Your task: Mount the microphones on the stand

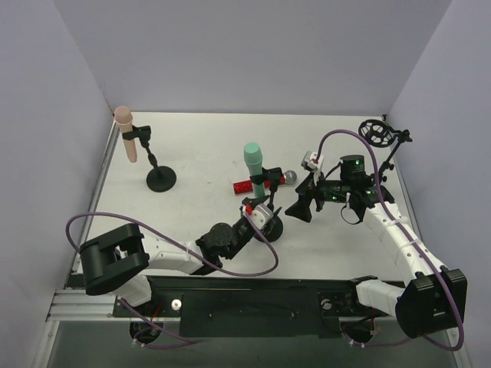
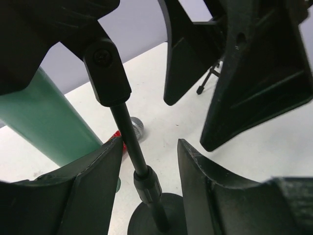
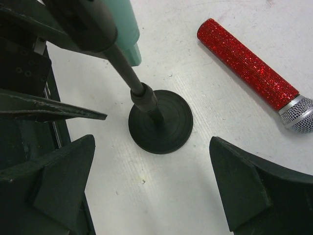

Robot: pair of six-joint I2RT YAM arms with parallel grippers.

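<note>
Table (image 1: 199, 146) from above: the left-rear stand (image 1: 161, 179) carries the first microphone (image 1: 127, 134). The centre stand (image 3: 160, 121) carries the second microphone (image 1: 254, 159). The third microphone (image 3: 247, 63) lies flat just behind that base, and the right-rear stand (image 1: 387, 162) is near the wall (well apart).

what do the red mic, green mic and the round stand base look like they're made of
Red microphone: glittery coating, sparkling grains, likely plastic beneath; its head looks like silver wire mesh. Green microphone: smooth matte plastic, seemingly, from its even mint surface. Stand base: matte black with faint concentric rings; metal or plastic, unclear.
</note>
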